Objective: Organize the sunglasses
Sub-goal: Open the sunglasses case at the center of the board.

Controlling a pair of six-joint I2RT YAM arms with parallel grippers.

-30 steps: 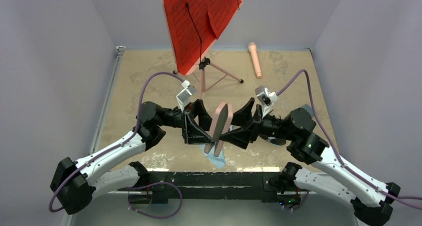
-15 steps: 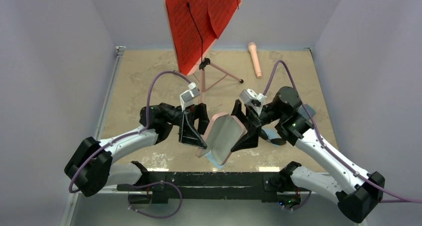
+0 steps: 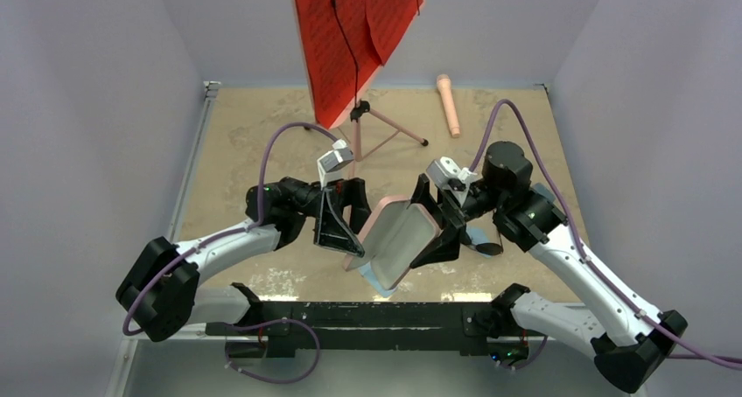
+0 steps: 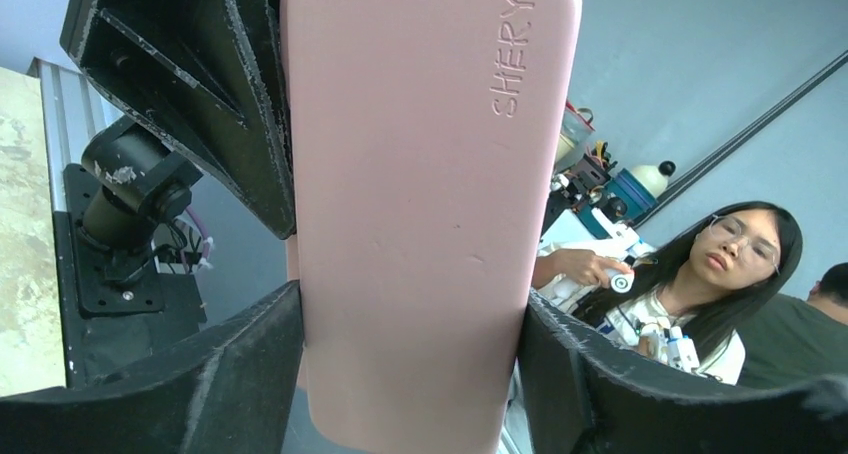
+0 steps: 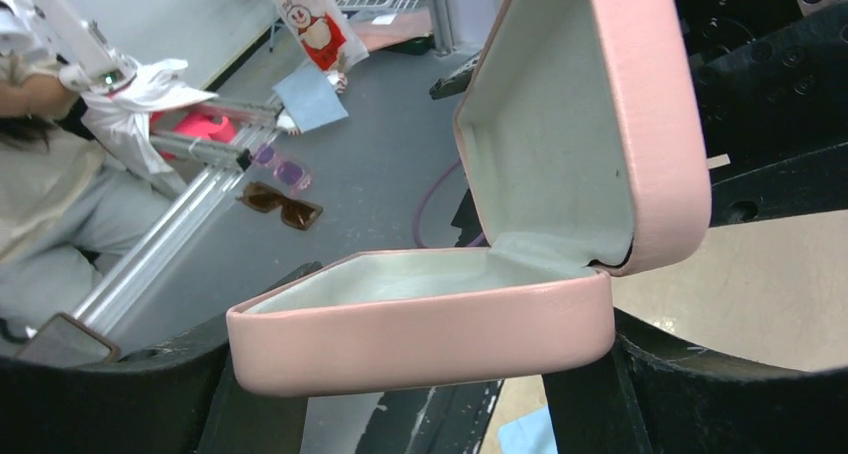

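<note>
Frame centre is blocked for you: open pink case (image 3: 398,240) pinched between left gripper (image 3: 348,237) and right gripper (image 3: 435,233). Upper centre: red music stand (image 3: 360,121). Upper right: pink cylinder (image 3: 449,105). You can pass over bare table (image 3: 229,161), left side.

overhead view, wrist close-ups share pink case (image 3: 398,240)

The pink case (image 3: 398,240), shut a second ago, is now opened wide with its pale lining exposed. The right gripper (image 3: 430,224) has swung its shell away from the left gripper (image 3: 350,226), which clamps the other shell.
</note>
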